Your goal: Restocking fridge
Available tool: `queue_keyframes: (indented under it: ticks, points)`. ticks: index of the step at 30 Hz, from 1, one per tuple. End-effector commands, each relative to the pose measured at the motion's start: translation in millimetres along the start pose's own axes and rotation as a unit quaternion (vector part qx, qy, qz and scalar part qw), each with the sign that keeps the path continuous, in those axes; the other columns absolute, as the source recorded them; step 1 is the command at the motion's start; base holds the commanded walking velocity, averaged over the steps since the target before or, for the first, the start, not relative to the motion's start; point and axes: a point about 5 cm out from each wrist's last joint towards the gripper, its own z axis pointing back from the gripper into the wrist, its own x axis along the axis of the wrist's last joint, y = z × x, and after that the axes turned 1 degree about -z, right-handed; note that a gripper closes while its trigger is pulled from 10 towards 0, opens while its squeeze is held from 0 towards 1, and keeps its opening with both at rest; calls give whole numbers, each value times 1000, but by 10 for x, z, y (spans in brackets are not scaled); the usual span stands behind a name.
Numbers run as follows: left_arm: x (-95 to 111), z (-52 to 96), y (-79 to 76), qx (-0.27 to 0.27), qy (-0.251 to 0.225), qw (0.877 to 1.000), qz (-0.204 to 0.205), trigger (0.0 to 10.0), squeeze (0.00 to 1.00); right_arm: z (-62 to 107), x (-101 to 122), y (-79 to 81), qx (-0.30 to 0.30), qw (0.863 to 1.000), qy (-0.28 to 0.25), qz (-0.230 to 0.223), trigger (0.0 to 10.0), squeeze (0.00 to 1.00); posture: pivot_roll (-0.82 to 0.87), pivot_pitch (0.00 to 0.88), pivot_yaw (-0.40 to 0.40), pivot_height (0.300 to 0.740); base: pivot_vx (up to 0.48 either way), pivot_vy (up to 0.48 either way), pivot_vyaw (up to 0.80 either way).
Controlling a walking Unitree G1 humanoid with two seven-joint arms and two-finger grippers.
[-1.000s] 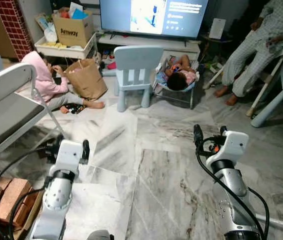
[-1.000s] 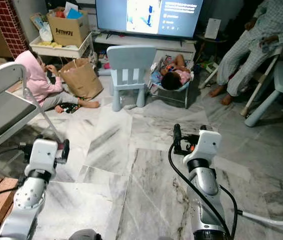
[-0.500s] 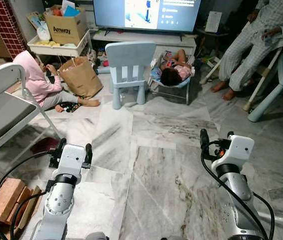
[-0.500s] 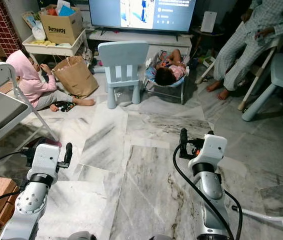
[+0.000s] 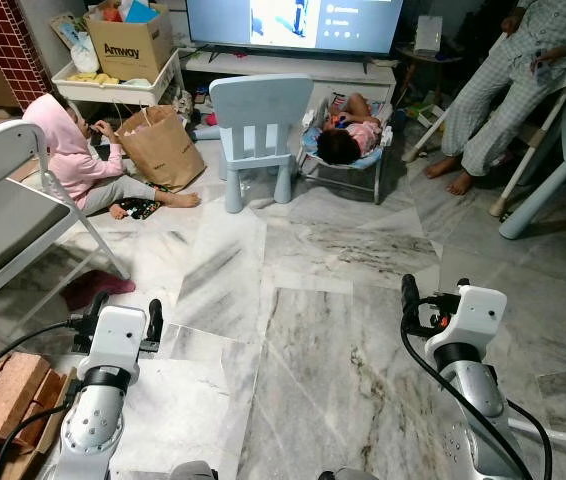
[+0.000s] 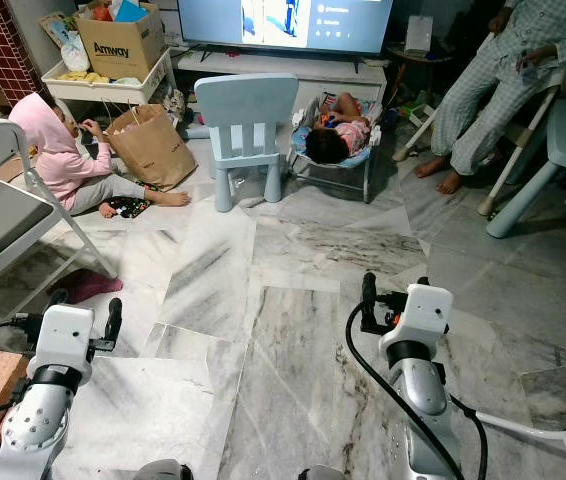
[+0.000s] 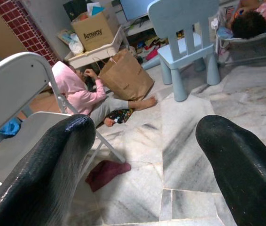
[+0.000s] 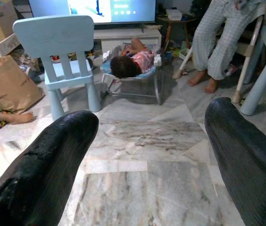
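No fridge or stock shows in any view. My left gripper (image 5: 123, 308) is held out low over the marble floor (image 5: 313, 330), open, with nothing between its fingers (image 7: 62, 155). My right gripper (image 5: 433, 292) is held out the same way on the right, also open and empty, its fingers (image 8: 53, 155) framing bare floor.
Ahead stands a light blue child's chair (image 5: 261, 115), with a baby in a bouncer (image 5: 348, 140) beside it. A child in pink (image 5: 68, 150) sits by a brown paper bag (image 5: 163, 148). A grey folding chair (image 5: 13, 210) is left, a seated person (image 5: 523, 70) right, bricks (image 5: 8, 390) near left.
The whole picture has shifted, so the camera has moved. Both arms stay held out in front, open and empty; the left arm sits a little lower and further left in the view.
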Motion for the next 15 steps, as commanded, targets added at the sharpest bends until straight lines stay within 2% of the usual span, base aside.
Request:
queue_keyframes:
  ticks: [1, 15]
  points:
    - [1, 8, 47, 5, -3, 1000, 0, 10000, 0, 18, 40, -22, -1, 1000, -9, 1, 10000, 0, 80, 30, -11, 740, 0, 0, 0]
    - [-16, 32, 63, -1, -3, 1000, 1, 10000, 0, 83, 34, -51, 11, 1000, 3, 10, 10000, 0, 81, 37, -10, 740, 0, 0, 0]
